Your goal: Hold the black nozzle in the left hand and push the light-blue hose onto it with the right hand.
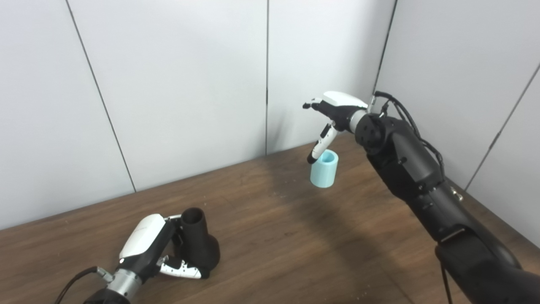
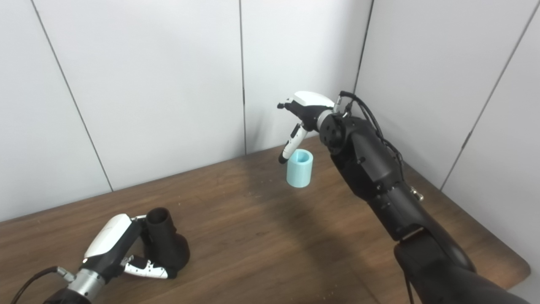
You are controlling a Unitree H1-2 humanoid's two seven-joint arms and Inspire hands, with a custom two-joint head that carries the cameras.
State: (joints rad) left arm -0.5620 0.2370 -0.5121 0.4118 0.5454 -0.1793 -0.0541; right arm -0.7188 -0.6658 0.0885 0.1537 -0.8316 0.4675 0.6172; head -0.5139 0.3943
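The black nozzle stands upright on its flared base at the near left of the wooden table, open mouth up. My left hand wraps around it, fingers behind the neck and thumb along the front of the base. The light-blue hose, a short open tube, stands upright at the far right near the wall corner. My right hand hovers just above and behind it, open with fingers spread. Its thumb points down and its tip is still clear of the hose's left rim.
White wall panels close off the table at the back and on the right. The right eye view shows the table's rounded right corner. My right forearm stretches across the table's right side.
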